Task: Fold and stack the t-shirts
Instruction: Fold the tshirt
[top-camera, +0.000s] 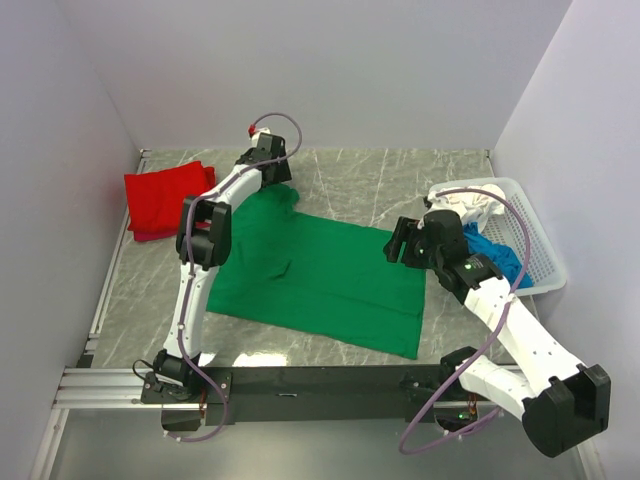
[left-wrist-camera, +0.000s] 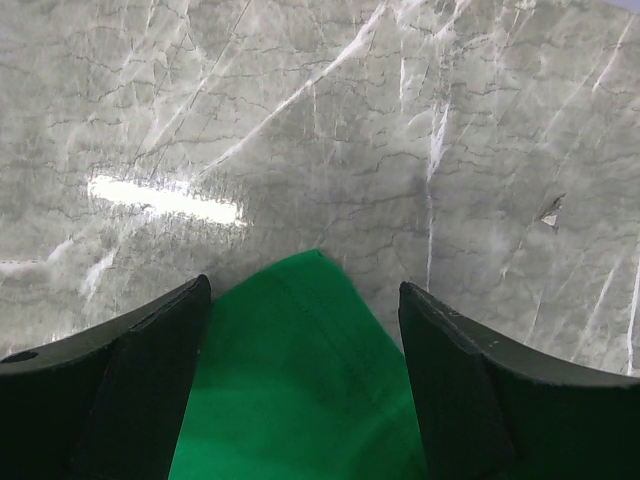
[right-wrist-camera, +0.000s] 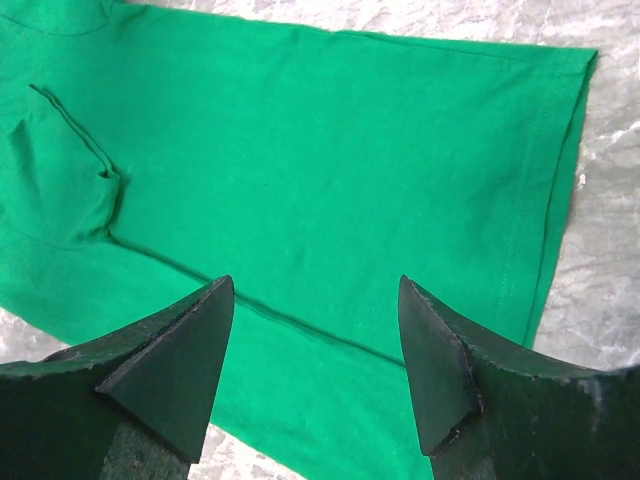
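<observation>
From above, a green shirt (top-camera: 320, 275) is being seen lying spread flat on the middle of the marble table (top-camera: 400, 180), with a red shirt (top-camera: 160, 200) lying folded at the far left, just beside its sleeve. At the right, a white basket (top-camera: 545, 262) is being filled by a blue shirt (top-camera: 497, 258) and a white shirt (top-camera: 470, 205). The left gripper (top-camera: 283, 188) is being held over the green shirt's far-left sleeve, and the right gripper (top-camera: 393, 245) over its far-right corner, near the basket. In the left wrist view, the fingers (left-wrist-camera: 130, 390) are being held apart, unclenched, with a tip of green cloth lying between them on the table; nothing is being grasped. In the right wrist view, the fingers (right-wrist-camera: 170, 370) are likewise being held spread wide above the flat green cloth, its hemmed edge lying to the right, and nothing is being gripped.
</observation>
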